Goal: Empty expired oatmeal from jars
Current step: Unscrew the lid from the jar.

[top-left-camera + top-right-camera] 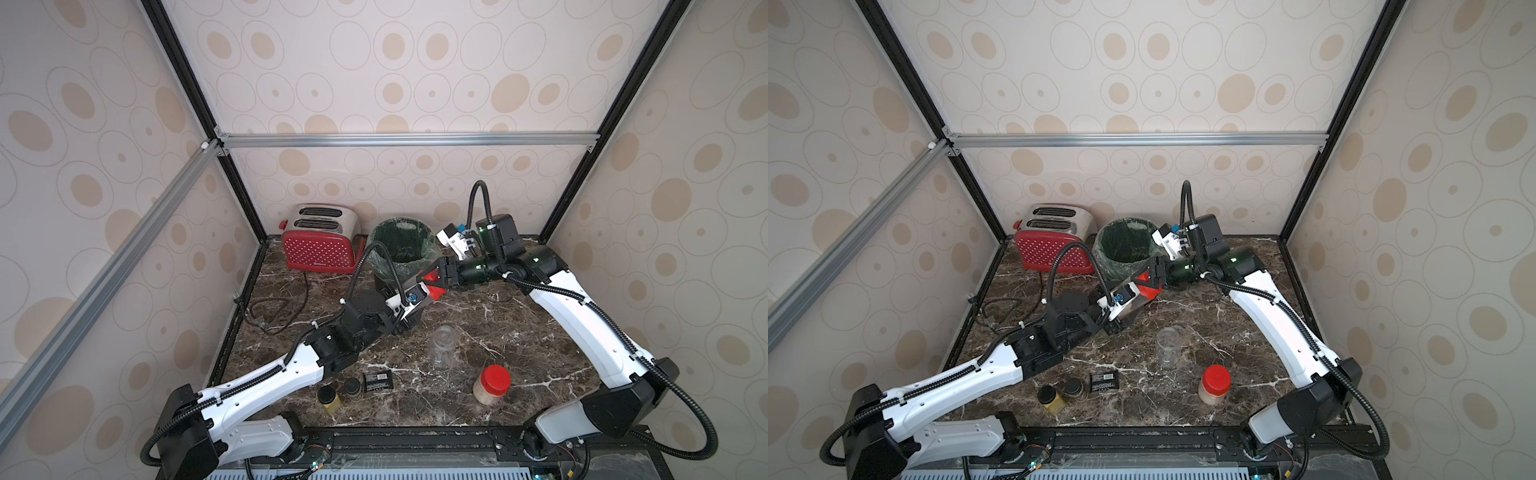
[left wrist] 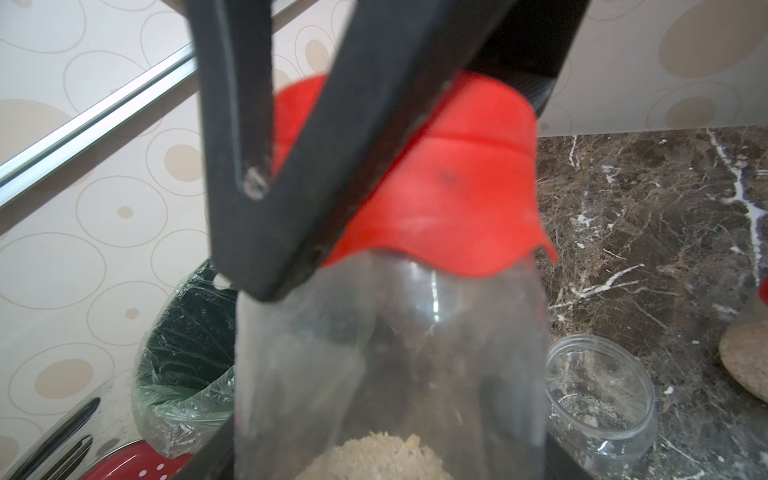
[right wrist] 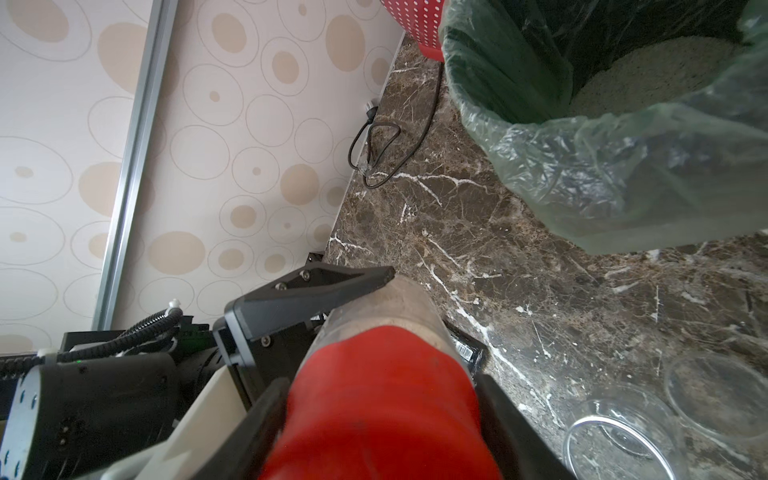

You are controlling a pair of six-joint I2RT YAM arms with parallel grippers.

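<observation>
Just in front of the bin [image 1: 376, 243], with bare counter [image 1: 519, 332] beside it, the left pincer [image 3: 395, 307] clamps the held jar [image 2: 395, 353] by its clear body. The right pincer [image 3: 380, 432] is closed on its red lid [image 2: 449, 187]. In both top views the wrists hide most of it. There are five jars: this one, the empty jar [image 1: 444, 345] mid-counter, the capped jar [image 1: 492, 384] nearer the front edge, and two small dark-lidded ones at the front left. Oatmeal [image 2: 374, 457] shows inside the held jar, and more lies in the bin.
</observation>
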